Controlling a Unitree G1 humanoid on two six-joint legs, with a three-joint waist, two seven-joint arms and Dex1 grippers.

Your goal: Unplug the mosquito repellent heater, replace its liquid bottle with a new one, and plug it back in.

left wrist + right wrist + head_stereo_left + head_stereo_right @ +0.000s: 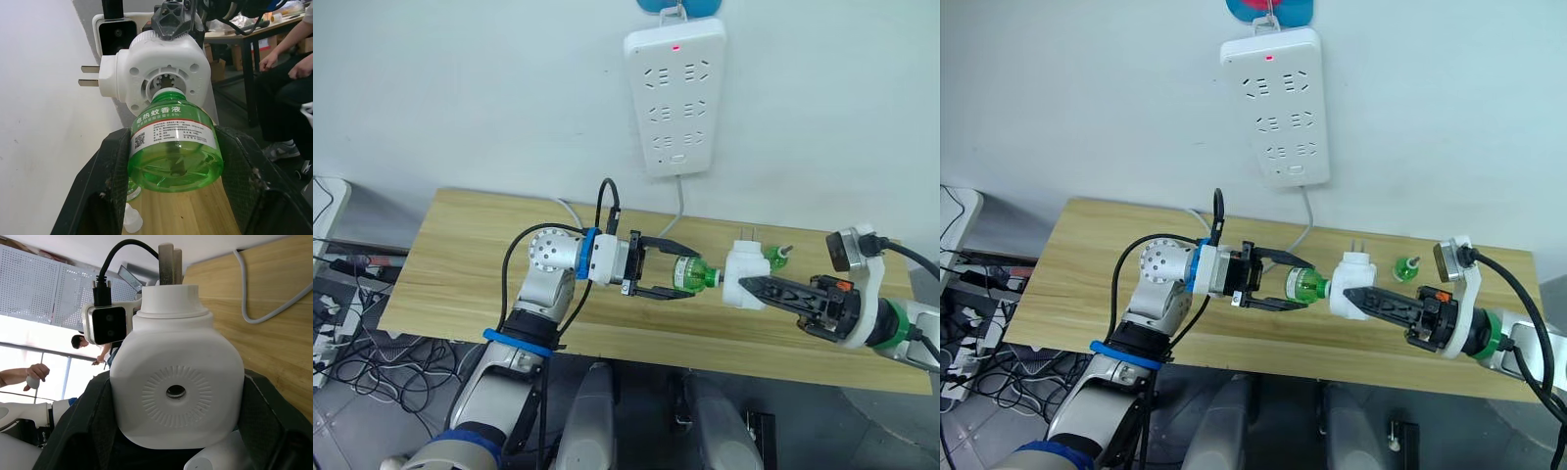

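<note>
A: Green translucent plastic bottle with a printed label sits clamped between the left gripper jaws, neck at the underside socket of the small white rounded plastic heater.

B: Heater position?

A: Held above the pale wooden surface, clamped in the right gripper jaws, prongs pointing toward the wall. A second small green bottle stands just behind it. White power strip hangs on the wall, red light lit.

Above the surface, my left tool holds the bottle left of the heater, neck at its socket; my right tool grips the heater. The power strip hangs on the wall behind; a second bottle stands behind the heater.
</note>
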